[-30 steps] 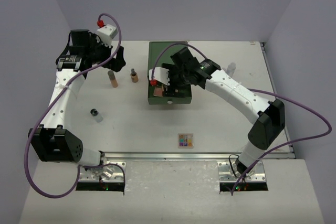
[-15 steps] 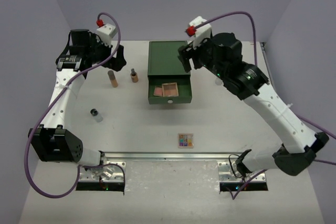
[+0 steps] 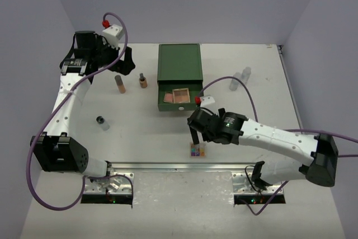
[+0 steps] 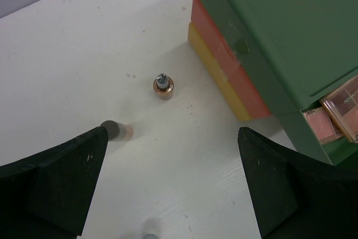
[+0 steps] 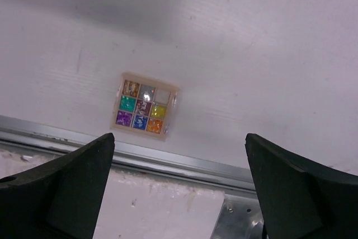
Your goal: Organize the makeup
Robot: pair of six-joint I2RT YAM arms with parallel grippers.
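The square multicolour eyeshadow palette [image 3: 198, 150] [image 5: 144, 107] lies near the table's front edge. My right gripper [image 3: 195, 137] [image 5: 179, 136] hovers over it, open and empty, with the palette to the left of its midline. Pink-tan compacts [image 3: 175, 95] [image 4: 335, 113] lie in the open top drawer. A grey-capped peach tube [image 3: 119, 84] [image 4: 114, 131] and a dark-capped one [image 3: 142, 80] [image 4: 163, 87] stand left of the box. My left gripper [image 3: 124, 62] [image 4: 172, 131] is open and empty above them. A small clear bottle [image 3: 102, 121] lies at the left, and two clear bottles [image 3: 240, 78] at the right.
The three-drawer box [image 3: 179, 62] [image 4: 291, 20] stands at the back centre, green top drawer pulled out toward me, orange and yellow drawers shut. A metal rail [image 5: 184, 160] runs along the table's front edge just below the palette. Grey walls close the back and sides.
My right arm left the open drawer, rose to the back right, then swung down to the front edge over the palette. The left arm has not moved.
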